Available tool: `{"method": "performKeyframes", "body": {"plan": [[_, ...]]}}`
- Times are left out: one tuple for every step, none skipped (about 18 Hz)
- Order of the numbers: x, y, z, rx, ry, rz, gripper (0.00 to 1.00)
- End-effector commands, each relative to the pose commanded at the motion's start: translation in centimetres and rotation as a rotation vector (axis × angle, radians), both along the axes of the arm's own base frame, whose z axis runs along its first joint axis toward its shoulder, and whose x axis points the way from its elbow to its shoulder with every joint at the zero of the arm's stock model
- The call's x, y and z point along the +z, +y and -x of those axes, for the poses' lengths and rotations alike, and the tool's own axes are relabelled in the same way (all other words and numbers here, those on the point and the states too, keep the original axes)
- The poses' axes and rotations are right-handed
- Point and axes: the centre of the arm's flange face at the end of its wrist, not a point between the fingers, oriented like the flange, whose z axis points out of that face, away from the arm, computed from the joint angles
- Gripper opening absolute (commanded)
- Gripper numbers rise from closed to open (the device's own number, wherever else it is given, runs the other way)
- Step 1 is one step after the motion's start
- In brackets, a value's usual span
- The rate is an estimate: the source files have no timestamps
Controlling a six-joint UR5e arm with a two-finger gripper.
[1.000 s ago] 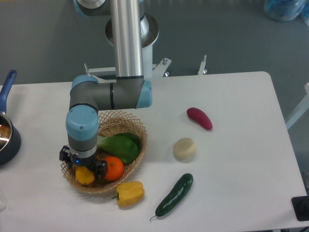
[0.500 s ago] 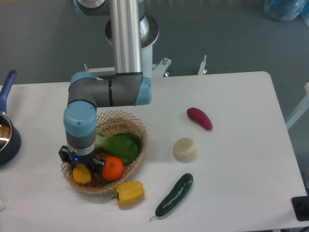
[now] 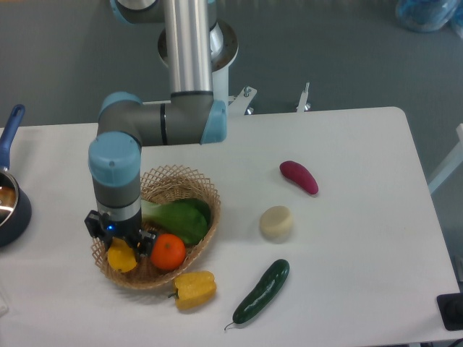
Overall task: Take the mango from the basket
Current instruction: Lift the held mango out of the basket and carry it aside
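The tan wicker basket (image 3: pixel 201 189) sits at the front left of the white table. Inside it lie a green leafy vegetable (image 3: pixel 181 219), a round orange (image 3: pixel 168 252) and the yellow mango (image 3: pixel 121 255). My gripper (image 3: pixel 120 244) hangs straight down over the basket's left end, its fingers shut on the mango. The mango shows just below the gripper body, above the basket's floor near the left rim. The gripper body hides the mango's top.
A yellow bell pepper (image 3: pixel 194 288) lies just outside the basket's front rim. A cucumber (image 3: pixel 261 290), a pale round piece (image 3: pixel 276 222) and a purple-red sweet potato (image 3: pixel 299 176) lie to the right. A dark pot with a blue handle (image 3: pixel 9 189) sits at the left edge.
The arm has moved slightly up with the mango held in the gripper. The mango has risen a little with the gripper, still beside the orange.
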Motion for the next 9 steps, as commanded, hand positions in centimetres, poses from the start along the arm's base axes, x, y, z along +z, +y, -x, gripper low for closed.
{"method": "performKeyframes", "body": {"plan": [[0.8,-0.3,1.2,0.020,0.020,-0.005,0.34],[1.7,-1.0,3.1,0.050,0.054,-0.005,0.34],[2.7,-2.0,5.2,0.080,0.094,-0.004,0.34],[3.9,-2.9,7.8,0.102,0.125,-0.010,0.34],[4.7,-4.0,10.1,0.111,0.145,-0.016,0.34],[5.4,-4.9,11.6,0.104,0.162,-0.019,0.34],[6.2,-5.6,13.0,0.090,0.185,-0.024,0.34],[6.9,-6.6,14.4,0.075,0.206,-0.024,0.34],[7.7,-7.9,15.9,0.059,0.228,-0.025,0.34]]}}
